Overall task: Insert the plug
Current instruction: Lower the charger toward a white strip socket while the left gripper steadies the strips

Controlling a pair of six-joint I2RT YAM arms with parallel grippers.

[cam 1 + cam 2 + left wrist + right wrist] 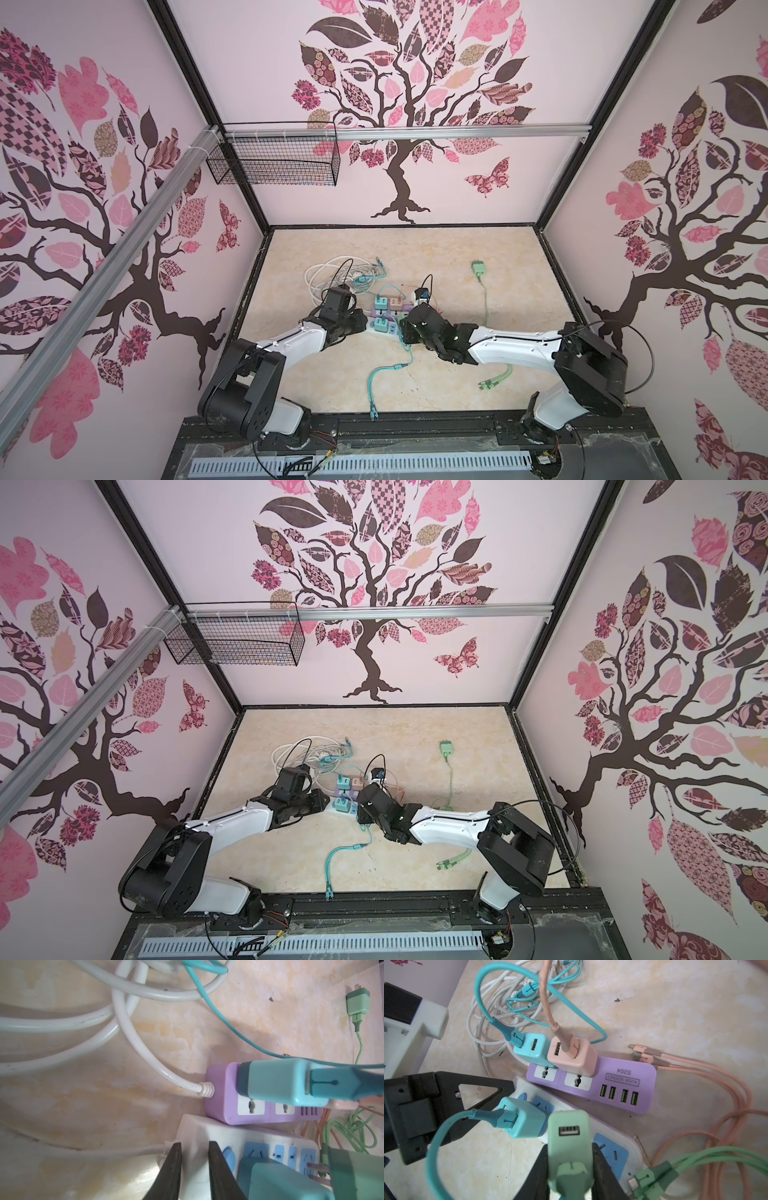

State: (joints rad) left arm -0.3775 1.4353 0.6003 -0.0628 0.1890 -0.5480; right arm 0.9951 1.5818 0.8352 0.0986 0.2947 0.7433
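Note:
The plug is a pale green USB charger [569,1132], and my right gripper [570,1147] is shut on its sides. It hangs just over the white power strip [633,1142], beside a free blue socket [610,1151]. In the left wrist view its prongs [318,1169] are bare and stop short of the strip's blue sockets. My left gripper [195,1144] holds the cable end of the white power strip [228,1136], its fingers close together with that end between them. In both top views the two wrists are apart, with chargers showing between them.
A teal charger [523,1120] sits in the white strip next to the plug. The purple strip [623,1076] behind carries a teal charger [531,1047] and a pink one [573,1057]. Coiled white cable [328,274] lies far left, and another green charger [478,267] far right.

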